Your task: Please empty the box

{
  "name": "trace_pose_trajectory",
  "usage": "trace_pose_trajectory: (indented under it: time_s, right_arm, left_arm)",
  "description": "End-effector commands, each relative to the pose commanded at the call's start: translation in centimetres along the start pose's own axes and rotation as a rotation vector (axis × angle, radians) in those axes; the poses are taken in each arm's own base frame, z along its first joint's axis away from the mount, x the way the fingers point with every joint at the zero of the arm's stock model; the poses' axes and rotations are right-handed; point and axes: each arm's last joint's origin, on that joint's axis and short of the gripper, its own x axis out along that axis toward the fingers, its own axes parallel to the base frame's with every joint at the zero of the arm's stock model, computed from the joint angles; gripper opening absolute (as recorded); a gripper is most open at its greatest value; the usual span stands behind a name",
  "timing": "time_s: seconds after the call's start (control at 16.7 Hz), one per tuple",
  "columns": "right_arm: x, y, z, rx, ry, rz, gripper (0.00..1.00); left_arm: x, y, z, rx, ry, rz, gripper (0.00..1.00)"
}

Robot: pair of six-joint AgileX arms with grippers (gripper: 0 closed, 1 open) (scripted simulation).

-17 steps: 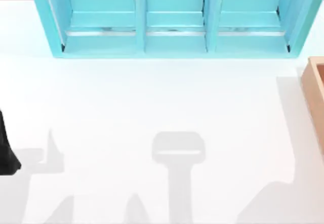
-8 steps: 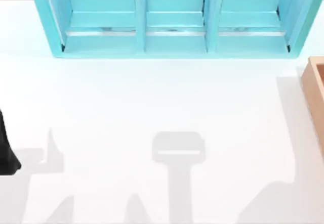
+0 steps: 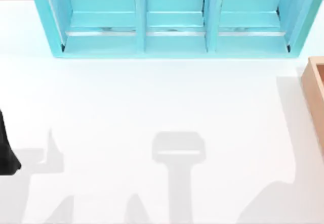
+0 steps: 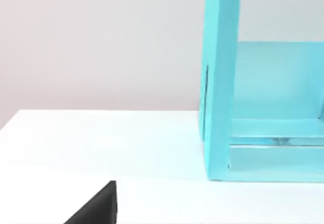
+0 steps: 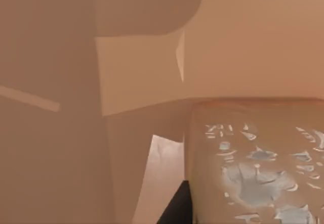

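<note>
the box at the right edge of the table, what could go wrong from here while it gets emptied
1. In the right wrist view, the box's tan walls crowd a speckled tan cube, so the hand may scrape a wall.
2. The box sits at the table's right edge; a snagged lift might drag it.

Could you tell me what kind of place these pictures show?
It looks like a rendered tabletop workspace, not a real room. A plain white table carries a turquoise shelf unit along its far edge and a tan wooden box at its right edge. Behind the table, a bare pale wall.
</note>
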Motion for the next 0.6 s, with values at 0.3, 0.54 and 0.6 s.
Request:
trace_pose_trajectory:
  time_s: [0.3, 0.54, 0.6]
  right_arm:
    - [0.0, 0.0, 0.0, 0.0, 0.0, 0.0, 0.0]
    - [-0.11, -0.02, 0.02, 0.002, -0.002, -0.001, 0.0]
    - [-0.38, -0.1, 0.11, 0.004, -0.002, -0.001, 0.0]
  left_arm:
    - [0.0, 0.0, 0.0, 0.0, 0.0, 0.0, 1.0]
    - [0.0, 0.0, 0.0, 0.0, 0.0, 0.0, 1.0]
    - [0.0, 0.0, 0.0, 0.0, 0.0, 0.0, 1.0]
